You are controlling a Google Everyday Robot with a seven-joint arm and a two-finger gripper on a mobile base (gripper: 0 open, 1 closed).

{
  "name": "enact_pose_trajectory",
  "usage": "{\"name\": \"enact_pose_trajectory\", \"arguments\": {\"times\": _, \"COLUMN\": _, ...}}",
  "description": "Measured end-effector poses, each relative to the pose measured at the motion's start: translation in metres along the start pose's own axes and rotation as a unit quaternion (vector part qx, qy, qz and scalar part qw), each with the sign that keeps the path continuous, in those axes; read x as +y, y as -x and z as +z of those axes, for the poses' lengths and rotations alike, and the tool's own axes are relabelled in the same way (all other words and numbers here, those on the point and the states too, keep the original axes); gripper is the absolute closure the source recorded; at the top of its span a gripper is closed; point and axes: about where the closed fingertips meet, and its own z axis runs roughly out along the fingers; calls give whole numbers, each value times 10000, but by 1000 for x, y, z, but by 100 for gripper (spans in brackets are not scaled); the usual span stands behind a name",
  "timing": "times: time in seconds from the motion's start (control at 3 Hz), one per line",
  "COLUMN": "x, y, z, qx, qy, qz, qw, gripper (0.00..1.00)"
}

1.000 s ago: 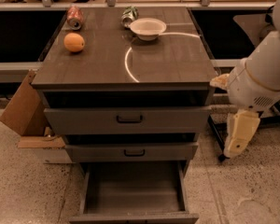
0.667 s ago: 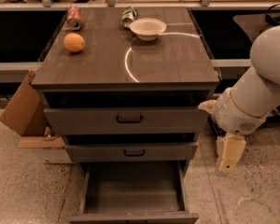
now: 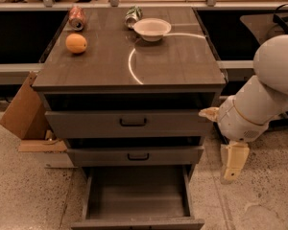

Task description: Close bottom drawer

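- At 6 o'clock, nearest the viewer, the bottom drawer (image 3: pixel 137 195) stands pulled far out. Its plain grey inside shows, and its front panel meets the lower edge of the view.
- At 4 o'clock the gripper (image 3: pixel 232 163) hangs pointing down, to the right of the drawer and apart from it. It is open.
- The step in hand appears to be the approach, since the closing push has not begun. The next move likely calls for bringing the gripper round to the front panel, then pushing toward 12 o'clock.
- Speckled floor (image 3: pixel 259 200) gives open room at 4 to 5 o'clock. A cardboard box (image 3: pixel 24 111) crowds the 9 o'clock side.
- The middle drawer (image 3: pixel 134 155) and top drawer (image 3: pixel 129 123) sit further in.
- Farthest, at 12 o'clock, the cabinet top (image 3: pixel 173 61) carries an orange (image 3: pixel 76 43), a bowl (image 3: pixel 152 28) and two cans (image 3: pixel 77 17).
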Motion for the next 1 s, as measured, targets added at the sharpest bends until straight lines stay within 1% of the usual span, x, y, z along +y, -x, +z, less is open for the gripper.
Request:
{"name": "enact_pose_trajectory", "arguments": {"times": 0.33, "x": 4, "y": -11, "z": 37, "qx": -152, "qy": 228, "qz": -194, "qw": 9994, "gripper": 0}}
{"name": "enact_pose_trajectory", "arguments": {"times": 0.67, "x": 13, "y": -20, "z": 73, "qx": -177, "qy": 315, "qz": -312, "qw": 9989, "gripper": 0}}
{"name": "enact_pose_trajectory", "arguments": {"times": 1.0, "x": 28, "y": -29, "z": 116, "qx": -315, "qy": 395, "qz": -253, "qw": 9984, "gripper": 0}}
